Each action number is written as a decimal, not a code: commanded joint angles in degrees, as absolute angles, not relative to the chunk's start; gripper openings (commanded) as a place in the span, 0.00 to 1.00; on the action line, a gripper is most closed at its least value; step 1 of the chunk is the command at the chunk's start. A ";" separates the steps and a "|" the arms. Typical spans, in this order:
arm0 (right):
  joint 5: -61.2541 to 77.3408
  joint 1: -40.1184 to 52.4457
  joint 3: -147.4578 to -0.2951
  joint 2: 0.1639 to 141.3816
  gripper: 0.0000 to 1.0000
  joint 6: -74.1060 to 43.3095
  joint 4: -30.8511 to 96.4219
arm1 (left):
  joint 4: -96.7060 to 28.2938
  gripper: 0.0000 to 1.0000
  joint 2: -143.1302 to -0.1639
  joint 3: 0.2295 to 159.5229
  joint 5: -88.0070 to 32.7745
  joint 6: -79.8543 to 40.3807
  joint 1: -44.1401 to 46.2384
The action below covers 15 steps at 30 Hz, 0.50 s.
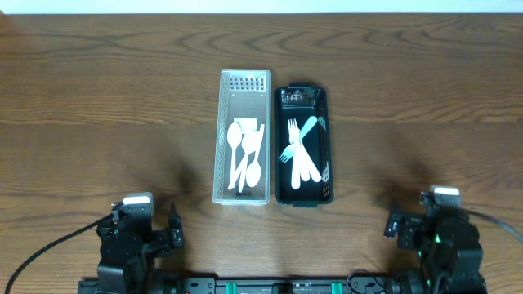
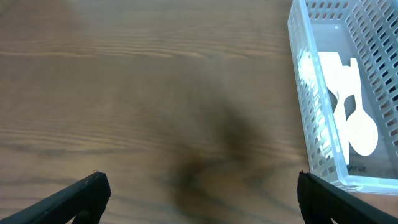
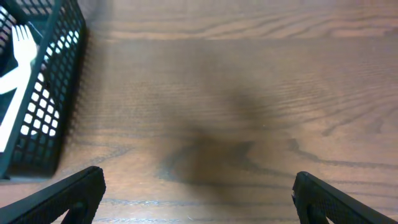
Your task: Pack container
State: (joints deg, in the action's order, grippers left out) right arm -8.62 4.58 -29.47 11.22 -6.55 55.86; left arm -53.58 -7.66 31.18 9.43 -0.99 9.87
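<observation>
Left pincer released, empty, lower left of frame; right pincer likewise, lower right. White basket with spoons at centre of counter, black basket with forks just beside on right. Long axes run top-to-bottom. Left arm nearer white, right nearer black.

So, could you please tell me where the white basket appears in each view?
Overhead: white basket at centre, left of the black basket.
Left wrist: at the right edge.
Right wrist: not in it; the black basket sits at left.
Shared landmark: wooden table.
</observation>
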 commanded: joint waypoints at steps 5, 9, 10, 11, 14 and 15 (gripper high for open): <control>-7.68 5.21 -24.49 0.08 0.99 -6.50 48.77 | -53.60 0.98 -7.42 31.18 9.69 0.01 10.11; -4.25 5.32 -16.29 0.38 0.99 -1.45 28.53 | -53.60 0.98 -7.42 31.18 9.69 0.01 10.11; -3.95 5.30 -13.50 0.27 0.99 -0.12 21.50 | -53.60 0.98 -7.42 31.18 9.69 0.01 10.11; -4.01 5.32 -10.72 0.30 0.99 1.08 14.50 | -53.60 0.98 -7.42 31.18 9.69 0.01 10.11; -3.99 5.32 -3.36 0.27 0.99 4.49 -1.91 | -53.60 0.98 -7.42 31.18 9.69 0.01 10.11; -4.01 5.30 -0.64 0.30 0.99 5.04 -6.52 | -53.60 0.98 -7.42 31.18 9.69 0.01 10.11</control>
State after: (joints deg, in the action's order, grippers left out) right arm -5.04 4.58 -5.30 0.69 0.47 -2.11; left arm -53.58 -7.66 31.16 9.39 -0.99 9.87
